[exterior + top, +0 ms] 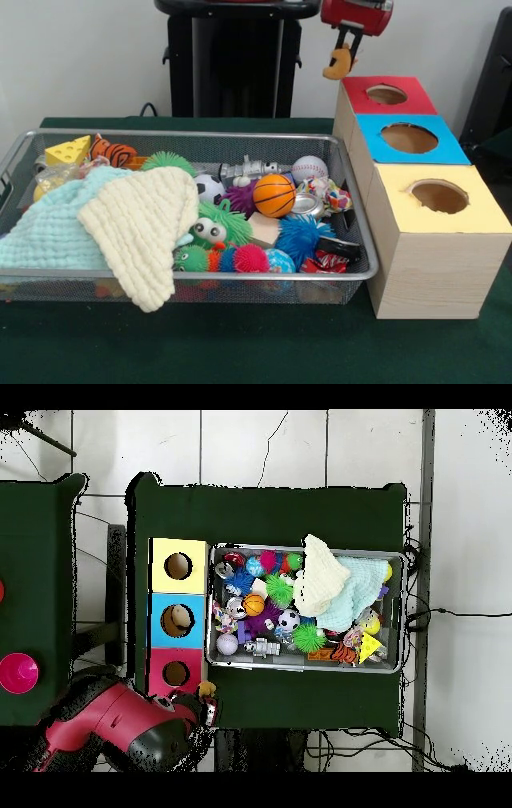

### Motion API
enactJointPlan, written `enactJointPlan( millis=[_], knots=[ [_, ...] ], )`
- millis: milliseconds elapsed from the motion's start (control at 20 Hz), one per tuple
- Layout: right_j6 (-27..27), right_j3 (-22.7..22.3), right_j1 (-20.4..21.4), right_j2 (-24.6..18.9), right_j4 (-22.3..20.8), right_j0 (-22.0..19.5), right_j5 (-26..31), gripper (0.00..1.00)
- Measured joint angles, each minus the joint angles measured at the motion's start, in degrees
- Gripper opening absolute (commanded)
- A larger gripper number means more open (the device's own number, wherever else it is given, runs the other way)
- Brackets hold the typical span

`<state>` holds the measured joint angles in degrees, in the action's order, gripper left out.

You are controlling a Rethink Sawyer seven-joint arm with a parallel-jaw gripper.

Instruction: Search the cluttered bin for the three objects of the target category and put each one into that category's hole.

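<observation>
My gripper (346,53) hangs at the top of the front view, shut on a small tan-yellow soft toy (338,64) that dangles from it. It is up in the air just beside the red-topped box, short of the red hole (386,94). In the overhead view the gripper (207,704) and toy (207,688) sit off the corner of the red top, beside its hole (176,673). The wire-mesh bin (200,134) is full of clutter. An orange striped plush (112,151) lies at its back left. No brown monkey toy shows in the bin.
Blue-topped hole (410,138) and yellow-topped hole (439,196) follow the red one in the same wooden row. Something tan shows inside the blue hole (179,619). A pale yellow cloth (144,220) and a mint cloth (48,232) cover the bin's left half. A toy basketball (274,195) and spiky balls lie on the right.
</observation>
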<state>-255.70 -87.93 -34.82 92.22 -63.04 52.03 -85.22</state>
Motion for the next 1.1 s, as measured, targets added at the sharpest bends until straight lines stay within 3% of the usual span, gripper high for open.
enactJointPlan(
  millis=[450, 1100],
  knots=[
    [-0.1, -0.6, -0.9, 0.0, 0.3, -1.5, 0.0, 0.00],
    [-3.3, -4.9, -3.3, 1.7, 1.0, -3.3, 0.0, 0.00]
  ],
)
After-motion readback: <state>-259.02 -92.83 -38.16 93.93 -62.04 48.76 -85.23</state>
